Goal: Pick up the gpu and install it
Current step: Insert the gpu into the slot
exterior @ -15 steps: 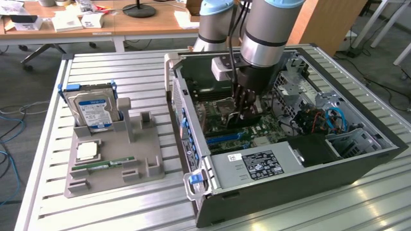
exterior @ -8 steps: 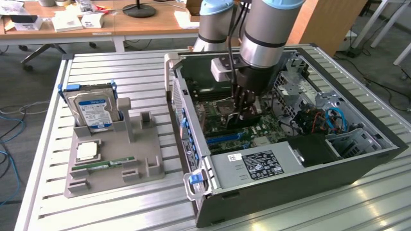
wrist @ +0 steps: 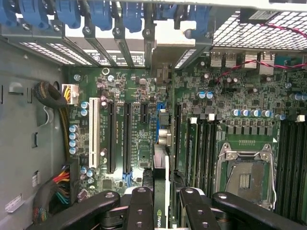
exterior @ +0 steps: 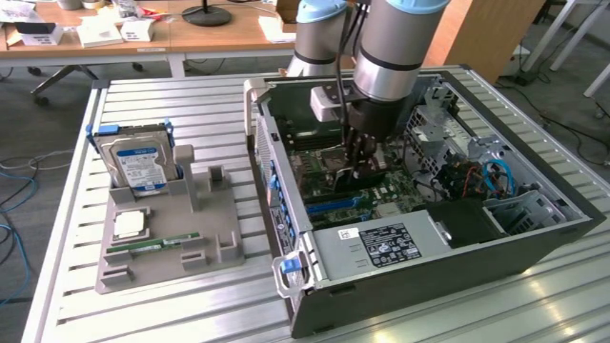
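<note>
Desk (exterior: 171, 300) with slatted aluminium top carries everything. PC case (exterior: 533, 243) lies on its side, side panel off, on the exterior view's right half. Arm (exterior: 391, 50) comes straight down into the case from above. Grey parts fixture (exterior: 153, 275) sits on the desk close beside the case, toward the exterior view's left. Motherboard (wrist: 144, 139) is exposed on the case floor, with the power supply (exterior: 381, 243) just beside it at the near end. Hard drive (exterior: 136, 166) with a blue-white label stands upright in the fixture's far end. Tool (wrist: 165, 201) is low inside the case over the board, fingers (wrist: 141, 206) narrow and clamped on the gpu (wrist: 161, 172). The card is held edge-on and upright between the fingers, over the strip of board between the long black expansion slots (wrist: 128, 139) and the empty CPU socket (wrist: 247, 177). Can't tell whether its lower edge touches a slot. CPU chip (exterior: 131, 224) lies flat in the fixture, and a green RAM stick (exterior: 153, 245) lies just beside it.
</note>
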